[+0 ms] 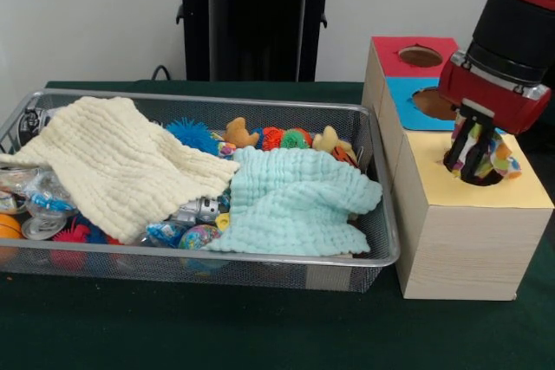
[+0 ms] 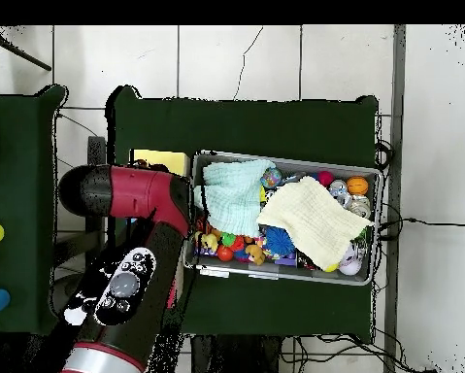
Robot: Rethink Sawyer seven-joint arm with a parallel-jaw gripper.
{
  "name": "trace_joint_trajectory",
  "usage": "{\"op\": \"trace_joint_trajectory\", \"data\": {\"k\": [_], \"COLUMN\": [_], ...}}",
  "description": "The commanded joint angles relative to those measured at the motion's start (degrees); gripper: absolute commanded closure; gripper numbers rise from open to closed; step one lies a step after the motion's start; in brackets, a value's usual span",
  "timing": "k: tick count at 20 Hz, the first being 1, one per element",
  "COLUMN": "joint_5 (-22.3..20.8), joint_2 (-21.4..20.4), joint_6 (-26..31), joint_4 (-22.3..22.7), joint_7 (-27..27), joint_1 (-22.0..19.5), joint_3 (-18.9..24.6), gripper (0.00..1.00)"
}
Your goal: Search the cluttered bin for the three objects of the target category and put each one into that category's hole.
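With the wooden box as landmark, the gripper hangs straight over the box's near yellow panel, fingers pinching a multicoloured soft toy directly above that panel's hole, nearer than the blue and red panels behind.

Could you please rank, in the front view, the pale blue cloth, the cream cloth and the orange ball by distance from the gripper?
1. Pale blue waffle cloth, at the bin's end beside the box, nearest the gripper.
2. Cream waffle cloth, across the bin's middle and opposite half.
3. Orange ball, at the bin's far end.
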Motion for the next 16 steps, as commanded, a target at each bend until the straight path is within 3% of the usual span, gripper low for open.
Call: {"op": "trace_joint_trajectory", "data": {"k": [1, 10, 11, 16], "joint_5": [-3.07, -2.71, -2.95, -2.98], "joint_2": [0.01, -1.15, -1.37, -1.9], "joint_6": [5.84, 0.39, -0.28, -1.5], "joint_4": [-1.61, 1.91, 2.49, 4.04], "joint_7": [5.52, 4.07, 3.77, 4.12], "joint_1": [-2.27, -3.08, -3.0, -2.83], "joint_3": [1.21, 4.18, 4.34, 4.3], "gripper": [1.0, 1.0, 0.0, 0.0]}}
